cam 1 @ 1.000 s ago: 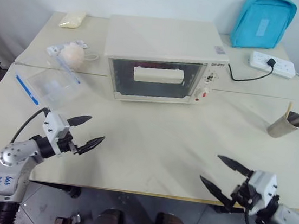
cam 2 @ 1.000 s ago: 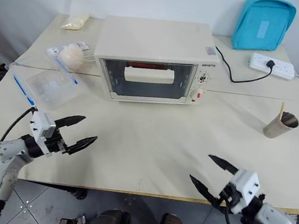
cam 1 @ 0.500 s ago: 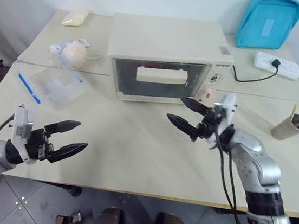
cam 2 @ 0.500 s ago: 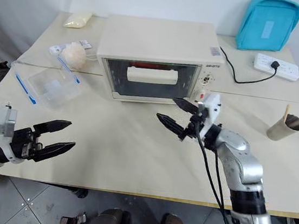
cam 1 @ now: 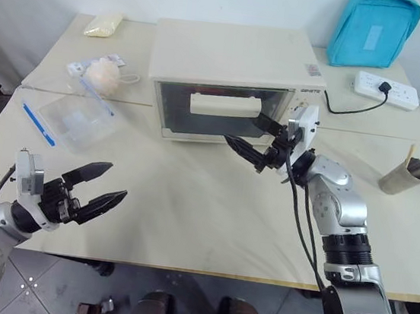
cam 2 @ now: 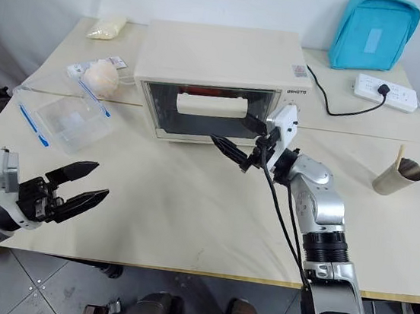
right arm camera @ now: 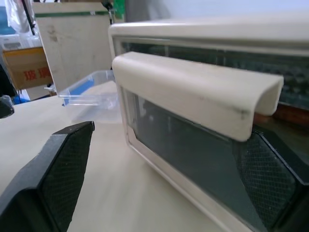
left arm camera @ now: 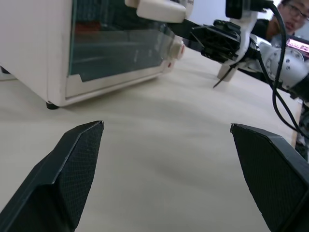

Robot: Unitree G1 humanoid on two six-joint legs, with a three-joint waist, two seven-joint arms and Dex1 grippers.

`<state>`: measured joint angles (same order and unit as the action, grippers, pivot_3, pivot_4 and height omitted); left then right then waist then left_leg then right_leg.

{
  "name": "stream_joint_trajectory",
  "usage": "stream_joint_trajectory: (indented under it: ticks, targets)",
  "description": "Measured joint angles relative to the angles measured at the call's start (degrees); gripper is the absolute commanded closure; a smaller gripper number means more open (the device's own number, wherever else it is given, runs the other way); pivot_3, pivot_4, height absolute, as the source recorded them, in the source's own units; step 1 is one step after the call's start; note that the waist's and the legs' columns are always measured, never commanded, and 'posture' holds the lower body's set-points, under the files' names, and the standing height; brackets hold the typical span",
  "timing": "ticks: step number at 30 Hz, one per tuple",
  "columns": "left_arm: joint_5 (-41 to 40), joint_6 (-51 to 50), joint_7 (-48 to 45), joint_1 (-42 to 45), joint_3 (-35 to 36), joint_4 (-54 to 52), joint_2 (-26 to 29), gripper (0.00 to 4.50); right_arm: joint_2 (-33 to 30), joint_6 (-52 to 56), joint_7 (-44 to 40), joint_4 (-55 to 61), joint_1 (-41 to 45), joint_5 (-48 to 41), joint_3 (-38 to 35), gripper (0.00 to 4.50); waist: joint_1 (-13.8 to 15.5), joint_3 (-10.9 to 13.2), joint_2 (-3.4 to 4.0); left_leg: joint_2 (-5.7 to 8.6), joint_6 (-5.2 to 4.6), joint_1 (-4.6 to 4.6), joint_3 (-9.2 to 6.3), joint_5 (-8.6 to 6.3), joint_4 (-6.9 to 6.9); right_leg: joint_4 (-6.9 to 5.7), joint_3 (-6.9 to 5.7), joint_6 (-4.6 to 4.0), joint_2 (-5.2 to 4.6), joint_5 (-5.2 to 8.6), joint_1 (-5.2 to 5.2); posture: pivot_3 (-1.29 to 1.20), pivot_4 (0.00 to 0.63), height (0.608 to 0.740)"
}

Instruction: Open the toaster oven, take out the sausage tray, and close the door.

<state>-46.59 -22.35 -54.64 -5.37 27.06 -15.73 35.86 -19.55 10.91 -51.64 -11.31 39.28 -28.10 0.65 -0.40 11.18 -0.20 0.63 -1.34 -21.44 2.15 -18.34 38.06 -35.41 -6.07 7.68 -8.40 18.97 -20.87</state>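
Two end effectors show from the head cameras. The right end effector (cam 1: pixel 252 137) hangs spread in front of the toaster oven (cam 1: pixel 228 75), its fingers flanking the right end of the handle (cam 1: pixel 225 105) without yet closing on it, which looks like the line-up for pulling the door (cam 1: pixel 221 112) down. The door is shut, so the sausage tray would be inside; through the glass I cannot make it out. The left end effector (cam 1: pixel 91 191) hovers spread and empty over the near left of the bench (cam 1: pixel 189 200), well clear, probably waiting for the tray.

The left wrist view gives a low side look: the oven's foot on the bench and the right end effector beside the knobs (left arm camera: pixel 177 48), plus a person in the background.

The right wrist view shows the handle lying between its own fingertips (right arm camera: pixel 63 154), and a clear plastic box (right arm camera: pixel 89 89) beyond.
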Motion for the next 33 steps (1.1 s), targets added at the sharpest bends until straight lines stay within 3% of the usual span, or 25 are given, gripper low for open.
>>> stream_joint_trajectory:
  ticks: [7, 10, 13, 21, 25, 33]
  targets:
    - [-0.3, 0.0, 1.6, 1.3, -0.2, 0.0, -1.0, 0.03, 0.4, -4.9, -5.4, 4.2, -5.0, -0.2, -0.5, 0.0, -0.1, 0.0, 0.0, -0.01, 0.01, -0.02, 0.07, 0.0, -0.02, -0.11, 0.01, 0.0, 0.01, 0.0, -0.13, 0.0, 0.15, 0.74]
    - [-1.3, -0.9, 2.9, 5.2, -0.6, 0.8, -1.2, 0.03, -3.4, -9.4, -10.5, 6.5, -9.0, 3.2, 2.0, 0.0, 0.0, 0.0, 0.0, 0.0, 0.01, -0.07, 0.11, 0.0, -0.02, -0.13, 0.01, 0.0, 0.0, 0.0, -0.2, 0.0, 0.15, 0.74]
    - [-2.5, -2.2, 4.6, 11.9, -0.9, 4.1, -1.3, 0.6, -5.7, -14.5, -14.3, 6.3, -11.1, 7.1, 4.2, 0.0, 0.0, 0.0, -0.01, 0.0, 0.02, -0.07, 0.2, 0.01, 0.0, -0.13, -0.02, 0.0, 0.01, 0.0, -0.22, 0.0, 0.15, 0.74]
    - [4.5, 1.9, 7.1, 30.1, -7.5, 18.1, -4.3, 3.1, -5.3, -20.1, -14.9, 4.0, -10.4, 9.4, 4.6, 0.0, 0.0, 0.0, -0.04, -0.01, 0.04, -0.07, 0.26, 0.02, 0.01, -0.18, -0.17, 0.0, 0.01, 0.0, -0.26, 0.0, 0.15, 0.74]
    - [9.7, 5.2, 6.8, 34.5, -12.3, 22.8, -6.1, 4.36, -5.0, -21.2, -14.5, 3.7, -10.3, 10.1, 4.7, 0.0, -0.1, 0.0, -0.04, -0.01, 0.04, -0.08, 0.31, 0.02, -0.02, -0.19, -0.21, 0.0, 0.0, 0.0, -0.33, 0.0, 0.15, 0.74]
    - [14.0, 8.1, 5.0, 36.1, -16.0, 27.3, -8.5, 4.49, -5.9, -23.2, -13.1, 4.3, -13.7, 11.2, 4.0, 0.0, 0.3, 0.0, -0.1, -0.01, 0.04, -0.13, 0.29, 0.02, 0.06, -0.23, -0.24, 0.0, -0.02, 0.0, -0.33, 0.0, 0.15, 0.74]
